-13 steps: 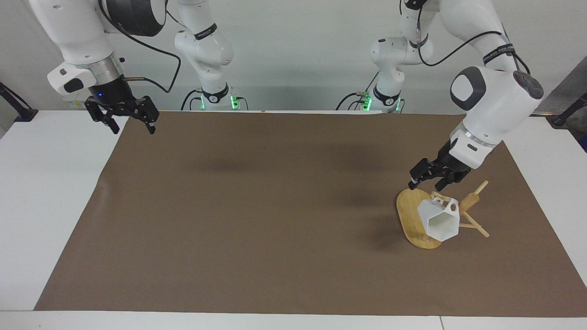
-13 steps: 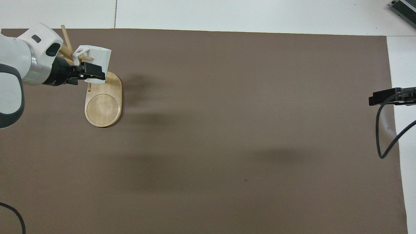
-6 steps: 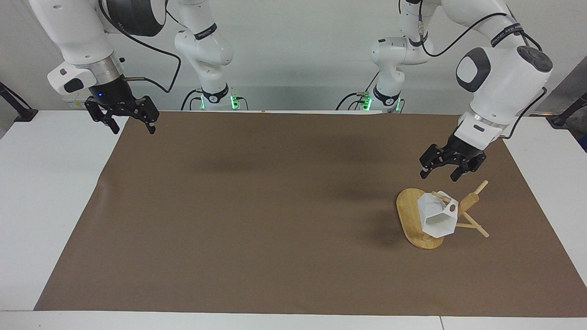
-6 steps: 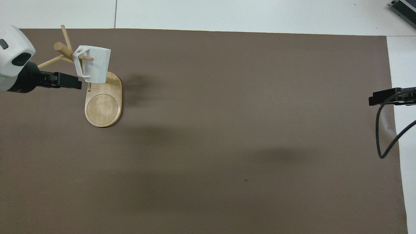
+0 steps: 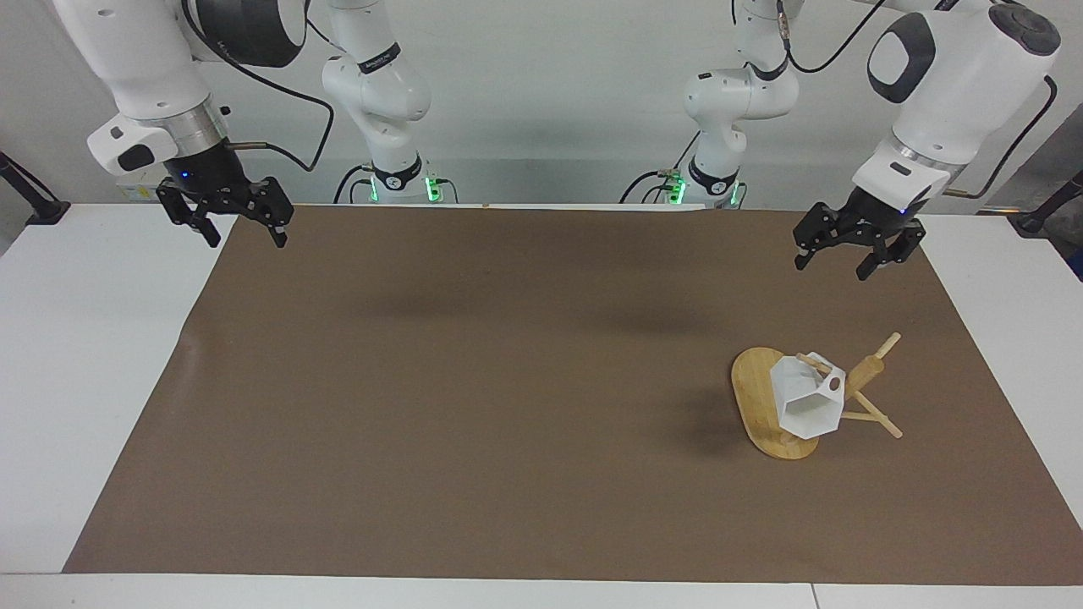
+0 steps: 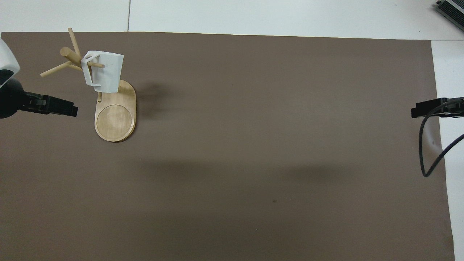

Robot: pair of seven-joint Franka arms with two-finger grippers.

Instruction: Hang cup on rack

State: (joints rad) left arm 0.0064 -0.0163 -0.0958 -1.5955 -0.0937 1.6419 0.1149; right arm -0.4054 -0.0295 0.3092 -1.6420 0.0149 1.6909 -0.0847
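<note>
The white faceted cup [image 5: 808,399] hangs by its handle on a thin peg of the bamboo rack [image 5: 753,397], its mouth tilted sideways over the oval base. It also shows in the overhead view [image 6: 105,72], with the rack's base [image 6: 115,117] below it. The rack stands toward the left arm's end of the table. My left gripper [image 5: 831,264] is open and empty, up in the air over the mat, apart from the rack; it shows in the overhead view [image 6: 69,108] too. My right gripper [image 5: 245,235] is open and empty and waits over the mat's edge at the right arm's end [image 6: 417,110].
A brown mat [image 5: 474,381] covers most of the white table [image 5: 85,355]. A black cable [image 6: 426,152] loops down from the right gripper. A dark device corner [image 6: 451,9] sits at the table's farthest edge, toward the right arm's end.
My left gripper has let go of the cup and has drawn up and back toward the robots. The cup swung a little and now hangs still. The right arm has not moved.
</note>
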